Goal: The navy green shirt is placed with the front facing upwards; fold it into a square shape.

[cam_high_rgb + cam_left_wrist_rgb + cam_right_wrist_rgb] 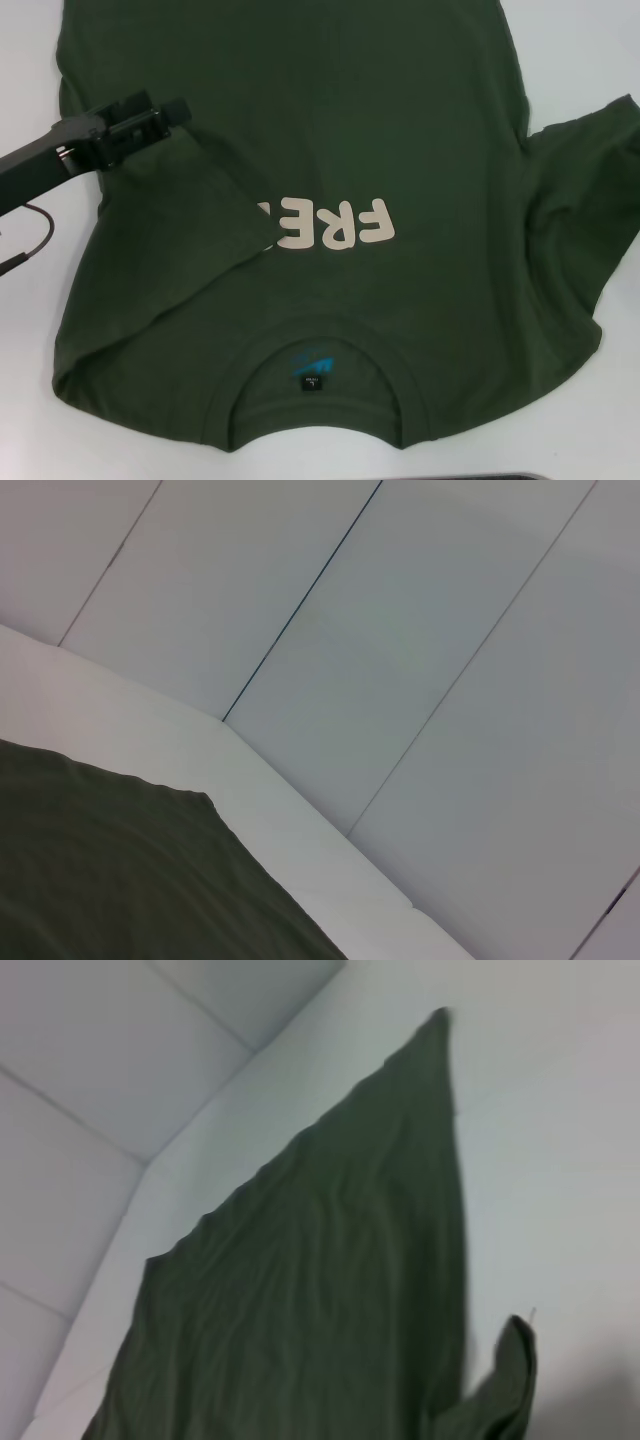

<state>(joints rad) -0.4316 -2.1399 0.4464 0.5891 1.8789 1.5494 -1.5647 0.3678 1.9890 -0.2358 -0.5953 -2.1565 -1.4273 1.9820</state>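
Observation:
The navy green shirt (380, 130) lies front up on the white table (30, 60), its collar (320, 400) nearest me with the neck label (313, 372) inside it. Its left sleeve (190, 230) is folded inward over the chest and hides the end of the pale letters (340, 225). The right sleeve (590, 190) lies spread out to the side. My left gripper (165, 115) hovers over the shirt's left side, above the folded sleeve. The left wrist view shows a shirt edge (110, 870). Shirt cloth (320, 1290) fills part of the right wrist view. The right gripper is out of view.
White table surface (550, 1160) borders the shirt on both sides. Pale wall panels (400, 630) stand behind the table's far edge. A black cable (30, 240) loops under the left arm. A dark strip (520, 476) shows at the near edge.

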